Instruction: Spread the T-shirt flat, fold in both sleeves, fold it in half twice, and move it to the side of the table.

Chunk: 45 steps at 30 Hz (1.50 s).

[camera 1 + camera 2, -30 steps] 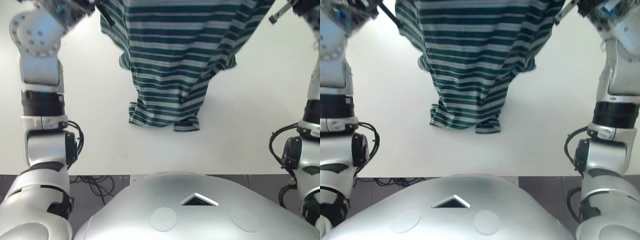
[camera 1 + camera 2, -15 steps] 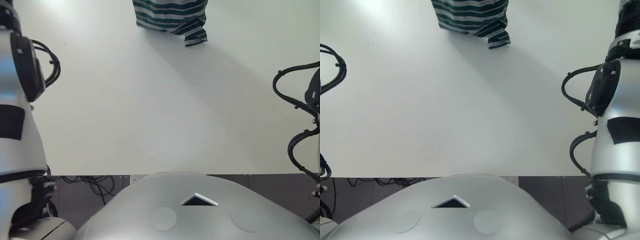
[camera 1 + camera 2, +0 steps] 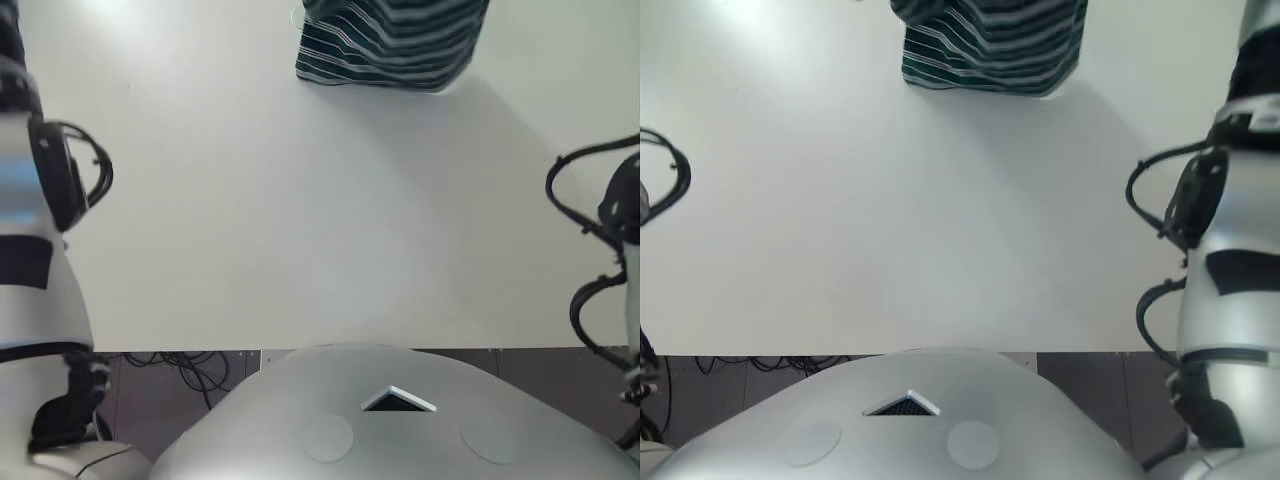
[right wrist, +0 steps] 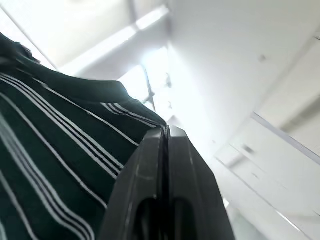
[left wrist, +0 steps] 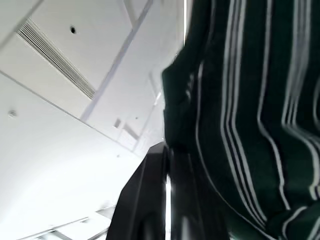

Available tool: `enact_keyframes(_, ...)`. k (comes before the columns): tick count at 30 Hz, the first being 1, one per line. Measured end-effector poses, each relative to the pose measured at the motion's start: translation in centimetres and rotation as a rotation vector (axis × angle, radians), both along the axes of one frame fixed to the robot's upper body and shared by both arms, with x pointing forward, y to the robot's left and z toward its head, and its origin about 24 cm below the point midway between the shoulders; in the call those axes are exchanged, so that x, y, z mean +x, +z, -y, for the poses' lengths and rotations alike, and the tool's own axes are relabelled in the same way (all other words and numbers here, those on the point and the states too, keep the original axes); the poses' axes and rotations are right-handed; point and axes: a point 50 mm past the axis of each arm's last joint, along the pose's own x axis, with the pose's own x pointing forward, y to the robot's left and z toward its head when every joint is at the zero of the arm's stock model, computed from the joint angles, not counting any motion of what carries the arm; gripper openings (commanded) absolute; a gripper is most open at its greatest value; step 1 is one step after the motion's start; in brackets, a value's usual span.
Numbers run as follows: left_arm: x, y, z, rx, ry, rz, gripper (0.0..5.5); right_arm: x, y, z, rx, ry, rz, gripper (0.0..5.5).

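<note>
Green T-shirt (image 3: 385, 45), thin white stripes, hangs in soft folds at 12 o'clock over smooth white table (image 3: 300, 220). Left gripper (image 5: 167, 155) pinched tight on the cloth; right gripper (image 4: 166, 134) clamped flat on a hemmed edge.

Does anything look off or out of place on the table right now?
The T-shirt hangs bunched over the far part of the table rather than lying flat. The left hand and the right hand are each shut on its fabric. Nothing looks spilled or damaged.
</note>
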Motion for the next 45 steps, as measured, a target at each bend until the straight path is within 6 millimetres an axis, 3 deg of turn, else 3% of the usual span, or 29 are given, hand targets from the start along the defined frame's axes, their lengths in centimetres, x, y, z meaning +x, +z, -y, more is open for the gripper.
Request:
enact_keyframes(3,-2.4,-3.5,-1.8,-0.075,-0.093,-0.169,0.01,-2.2,-5.2,0.2,-0.064,0.14,-0.175,0.0)
enact_keyframes(7,-7.9,-10.4,-4.7,-0.147,-0.234,-0.566,0.01,-7.2,-12.7,3.0,-0.209,0.243,-0.542,0.0)
enact_keyframes(9,-12.3,-15.0,-4.9,-0.131,-0.341,-0.832,0.01,-11.0,-16.5,4.0,-0.303,0.322,-0.777,0.0)
enact_keyframes(11,-15.9,-17.5,-4.5,-0.115,-0.437,-1.019,0.01,-13.8,-18.5,4.5,-0.376,0.39,-0.944,0.0)
enact_keyframes(12,-18.8,-18.7,-4.0,-0.082,-0.515,-1.159,0.01,-15.9,-19.5,4.7,-0.43,0.45,-1.068,0.0)
enact_keyframes(13,-21.4,-19.2,-3.3,-0.025,-0.588,-1.284,0.01,-17.7,-20.1,4.8,-0.499,0.509,-1.178,0.0)
enact_keyframes(15,-24.5,-19.7,-1.9,0.171,-0.644,-1.434,0.01,-19.9,-20.1,4.7,-0.633,0.581,-1.316,0.0)
enact_keyframes(18,-24.9,-20.9,-1.2,0.399,-0.489,-1.373,0.01,-20.5,-19.6,3.8,-0.685,0.554,-1.292,0.0)
enact_keyframes(20,-24.7,-21.1,-0.9,0.459,-0.419,-1.289,0.01,-20.5,-19.5,3.7,-0.71,0.494,-1.267,0.0)
enact_keyframes(26,-27.3,-22.1,-0.6,0.592,-0.377,-1.282,0.01,-22.4,-21.8,4.1,-0.8,0.333,-1.263,0.0)
enact_keyframes(30,-26.4,-21.3,0.1,0.496,-0.419,-1.274,0.01,-21.7,-22.8,4.9,-0.856,0.268,-1.257,0.0)
enact_keyframes(34,-25.9,-21.2,0.6,0.471,-0.43,-1.24,0.01,-21.2,-23.0,4.3,-0.813,0.265,-1.227,0.0)
enact_keyframes(36,-23.0,-20.4,1.0,0.398,-0.362,-1.105,0.01,-18.4,-22.6,3.7,-0.778,0.167,-1.091,0.0)
enact_keyframes(39,-16.9,-19.3,0.5,0.313,-0.202,-0.908,0.01,-11.9,-20.9,2.9,-0.616,-0.042,-0.858,0.0)
enact_keyframes(42,-11.0,-20.1,-0.3,0.269,-0.028,-0.847,0.01,-6.2,-19.6,2.0,-0.497,-0.201,-0.718,0.0)
enact_keyframes(45,-6.7,-20.8,-0.7,0.212,0.11,-0.829,0.01,-2.5,-19.8,1.1,-0.448,-0.306,-0.682,0.0)
